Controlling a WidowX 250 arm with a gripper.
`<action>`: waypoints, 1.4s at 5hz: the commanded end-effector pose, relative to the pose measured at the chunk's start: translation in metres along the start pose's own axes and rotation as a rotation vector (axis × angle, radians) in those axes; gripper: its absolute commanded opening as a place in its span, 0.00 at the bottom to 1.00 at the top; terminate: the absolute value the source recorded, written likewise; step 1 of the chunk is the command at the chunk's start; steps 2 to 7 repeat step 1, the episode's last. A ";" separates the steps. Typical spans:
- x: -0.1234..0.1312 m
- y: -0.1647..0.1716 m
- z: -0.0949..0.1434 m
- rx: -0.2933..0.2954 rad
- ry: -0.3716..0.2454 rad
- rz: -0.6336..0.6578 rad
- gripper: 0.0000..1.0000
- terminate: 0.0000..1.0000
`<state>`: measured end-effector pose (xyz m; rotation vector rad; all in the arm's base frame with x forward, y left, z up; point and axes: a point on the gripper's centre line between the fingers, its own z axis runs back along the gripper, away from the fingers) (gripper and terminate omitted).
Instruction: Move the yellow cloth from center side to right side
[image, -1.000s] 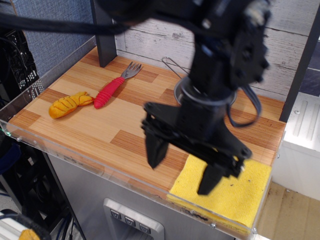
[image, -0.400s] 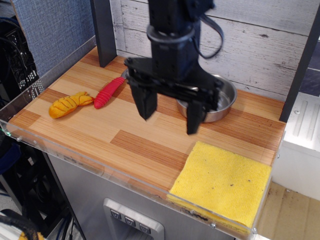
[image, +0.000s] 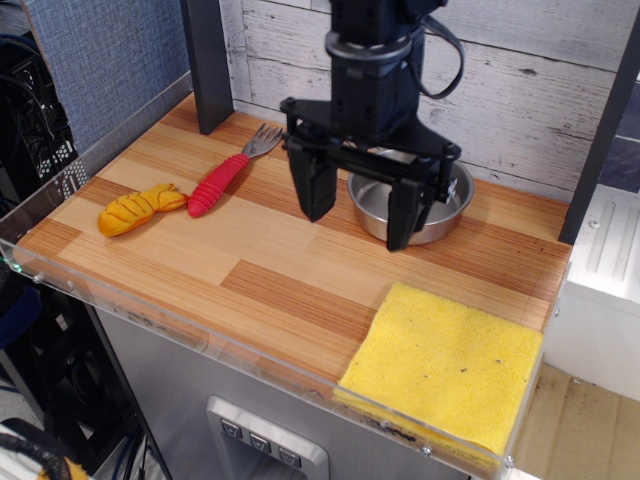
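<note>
Two fingers (image: 318, 190) of my gripper (image: 362, 214) hang spread apart, holding nothing, above the bench (image: 200, 265) just in front of the steel bowl (image: 440, 205). Yellow cloth (image: 445, 365) lies flat at the bench's front right corner, well apart from me. Red-handled fork (image: 225, 174) and orange-yellow toy food (image: 140, 208) sit far left.

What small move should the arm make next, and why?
Probably just keep clear and stop. The yellow cloth already lies flat at the table's right front corner, and the gripper hangs open and empty above the wood in front of the steel bowl.
</note>
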<state>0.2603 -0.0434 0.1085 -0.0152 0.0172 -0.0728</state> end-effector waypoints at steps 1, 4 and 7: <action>0.000 -0.004 0.009 -0.004 -0.033 -0.013 1.00 1.00; 0.000 -0.004 0.009 -0.004 -0.033 -0.013 1.00 1.00; 0.000 -0.004 0.009 -0.004 -0.033 -0.013 1.00 1.00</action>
